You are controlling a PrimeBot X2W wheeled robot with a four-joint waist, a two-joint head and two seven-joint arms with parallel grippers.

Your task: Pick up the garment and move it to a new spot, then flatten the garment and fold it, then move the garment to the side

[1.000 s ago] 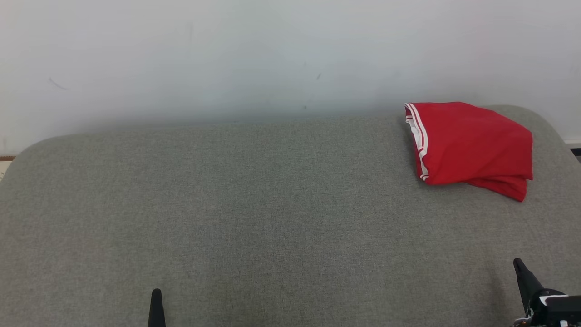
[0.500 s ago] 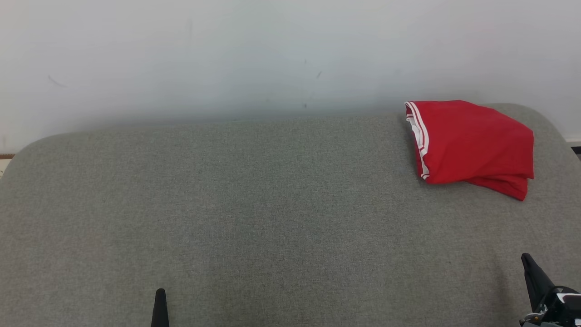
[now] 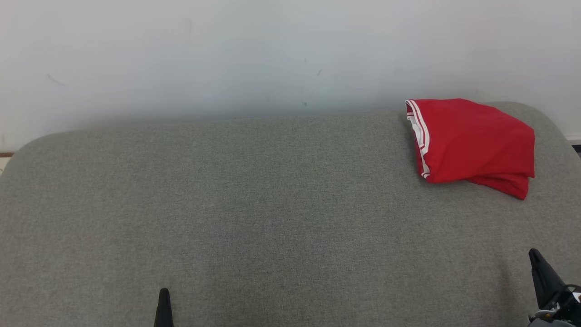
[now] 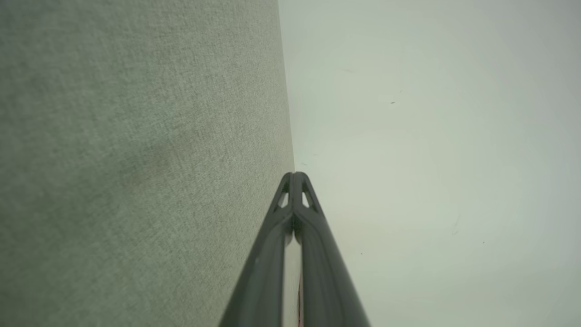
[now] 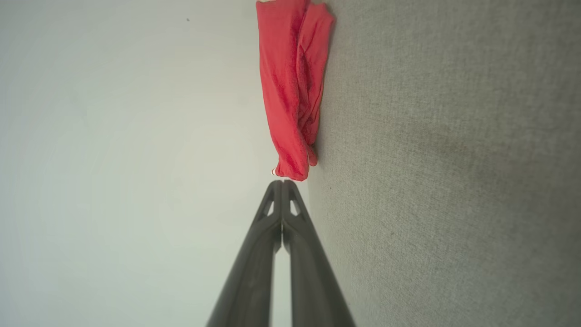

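Note:
The garment [image 3: 474, 144] is red with white stripes along one edge and lies folded at the far right of the grey padded surface [image 3: 254, 204]. It also appears in the right wrist view as the garment [image 5: 292, 91], ahead of my shut right gripper [image 5: 282, 182], well apart from it. In the head view the right gripper [image 3: 534, 252] sits low at the near right edge, far from the garment. My left gripper [image 3: 164, 291] is at the near edge, left of centre. The left gripper [image 4: 294, 174] is shut and holds nothing.
A pale wall [image 3: 272, 54] rises directly behind the grey surface. The surface has rounded far corners, and a strip of floor [image 3: 4, 156] shows at the far left beyond its edge.
The right gripper has moved slightly right and up in the head view. The head view has shifted slightly. The garment lies where it was.

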